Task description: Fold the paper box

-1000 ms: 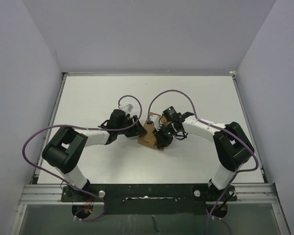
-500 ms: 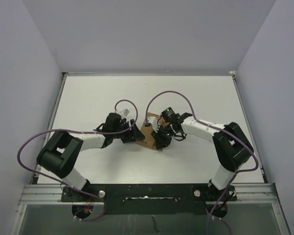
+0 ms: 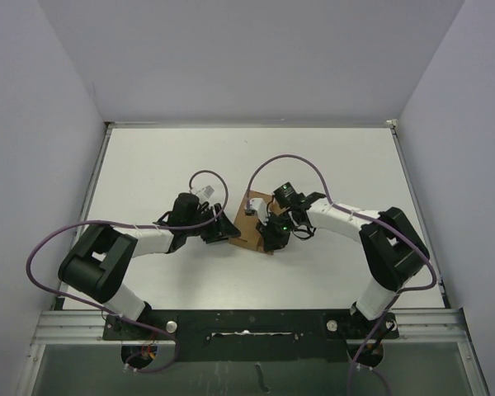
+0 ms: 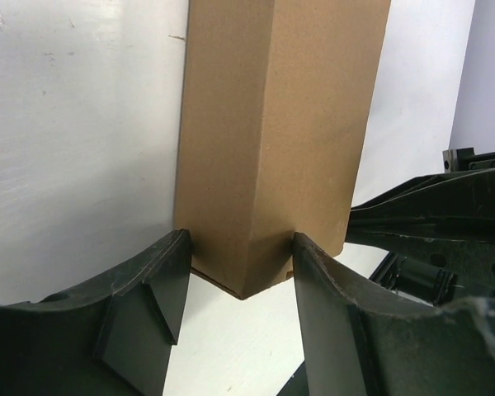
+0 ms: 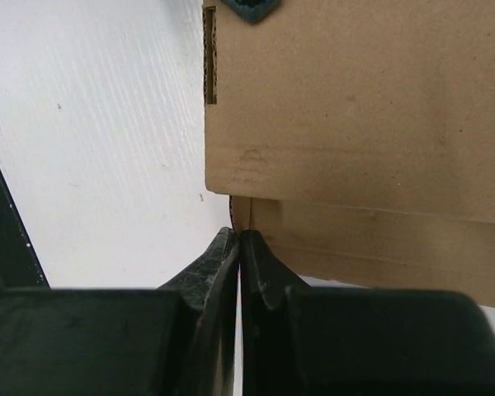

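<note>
The paper box (image 3: 249, 226), plain brown cardboard, stands partly folded at the table's middle between both arms. In the left wrist view one upright corner of the box (image 4: 268, 124) pokes in between my left gripper's (image 4: 241, 256) fingers, and each fingertip (image 4: 180, 247) presses on a face beside that corner. My left gripper (image 3: 223, 230) is at the box's left side. My right gripper (image 3: 271, 232) is at the box's right side. It (image 5: 240, 237) is shut, with its tips butted against the end of a flap under a flat panel of the box (image 5: 355, 107); no cardboard shows between them.
The dark tip of my left gripper's finger shows at the top edge of the box panel, next to a slot (image 5: 210, 58). White walls (image 3: 58, 124) enclose the white table (image 3: 330, 165) on three sides. Purple cables (image 3: 289, 157) loop over both arms.
My left gripper has swung toward the near side along the box's left and settled on its corner. The box shifted slightly left. The right gripper stayed shut at the box.
</note>
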Robot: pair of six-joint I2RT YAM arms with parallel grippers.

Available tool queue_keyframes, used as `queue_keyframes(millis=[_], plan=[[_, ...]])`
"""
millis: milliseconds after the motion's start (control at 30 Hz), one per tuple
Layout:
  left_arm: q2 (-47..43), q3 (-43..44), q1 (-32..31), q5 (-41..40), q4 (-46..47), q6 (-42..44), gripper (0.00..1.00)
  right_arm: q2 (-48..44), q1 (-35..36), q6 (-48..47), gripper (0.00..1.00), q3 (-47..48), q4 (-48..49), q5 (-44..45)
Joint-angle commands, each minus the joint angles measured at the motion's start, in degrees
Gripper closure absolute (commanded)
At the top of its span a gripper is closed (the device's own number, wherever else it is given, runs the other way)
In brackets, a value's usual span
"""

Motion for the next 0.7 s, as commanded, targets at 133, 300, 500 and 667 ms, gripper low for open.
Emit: queue_keyframes(millis=[133, 300, 500, 667], plan=[[1.29, -1.48, 1.28, 1.47, 4.15, -0.86, 0.55, -5.74, 0.02, 0.0, 1.0, -3.59, 5.83, -1.84], [1.76, -1.3, 1.3, 1.62, 4.29, -0.9, 0.55, -5.29, 1.32, 0.27, 1.0, -2.49, 6.54, -2.18], [1.29, -1.31, 1.35, 1.06, 3.62, -0.96, 0.55, -5.95, 3.3, -1.71, 1.0, -2.95, 6.58, -2.2], [1.47, -1.22, 1.35, 0.84, 3.56, -0.99, 0.55, -5.96, 3.47, -2.65, 1.0, -3.16, 6.11, -1.76]])
